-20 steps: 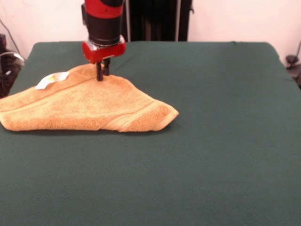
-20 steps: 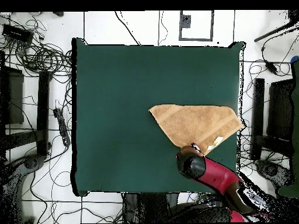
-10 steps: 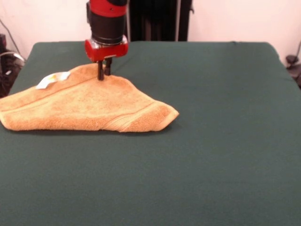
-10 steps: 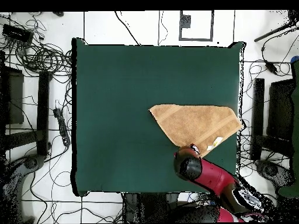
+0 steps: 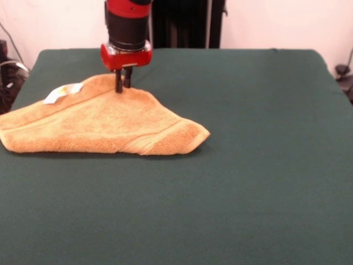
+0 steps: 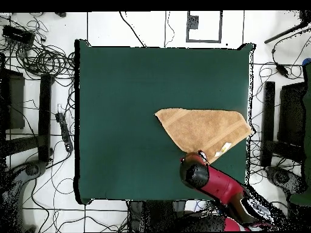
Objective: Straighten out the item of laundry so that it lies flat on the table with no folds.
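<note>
The orange-tan towel (image 5: 105,121) lies folded into a rough triangle at the left of the green table (image 5: 253,165), its white tag (image 5: 62,92) at the far left and a woven band near its right corner. My gripper (image 5: 122,88) comes straight down from above. Its fingers stand close together, with the tips pinched on the towel's far folded edge. In the overhead view the towel (image 6: 203,127) lies near the table's right edge (image 6: 248,91). There the red arm (image 6: 195,172) covers the gripper at the towel's lower edge.
Cables (image 6: 36,54) and stands (image 6: 270,115) lie on the floor round the table. The towel's left corner (image 5: 5,141) reaches the table's side edge. A dark pedestal (image 5: 185,25) stands behind the table's far edge.
The gripper has hardly moved at the towel's far edge. The towel's outline looks the same.
</note>
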Tool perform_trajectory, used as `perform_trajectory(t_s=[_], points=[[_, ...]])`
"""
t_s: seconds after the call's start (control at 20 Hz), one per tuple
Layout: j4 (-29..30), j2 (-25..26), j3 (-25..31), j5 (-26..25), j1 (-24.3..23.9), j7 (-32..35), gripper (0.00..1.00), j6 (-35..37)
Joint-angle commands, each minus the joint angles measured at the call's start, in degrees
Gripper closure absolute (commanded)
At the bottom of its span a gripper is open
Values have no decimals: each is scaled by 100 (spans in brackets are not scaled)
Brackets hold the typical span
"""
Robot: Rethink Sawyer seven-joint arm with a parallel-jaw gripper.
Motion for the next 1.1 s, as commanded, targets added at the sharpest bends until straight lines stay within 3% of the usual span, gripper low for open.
perform_trajectory(t_s=[0.05, 0.6, 1.1], points=[[658, -184, 1070, 540, 338, 2023, 100, 474], [814, -463, 1165, 938, 381, 2038, 100, 599], [870, -201, 1322, 1176, 363, 2283, 100, 145]])
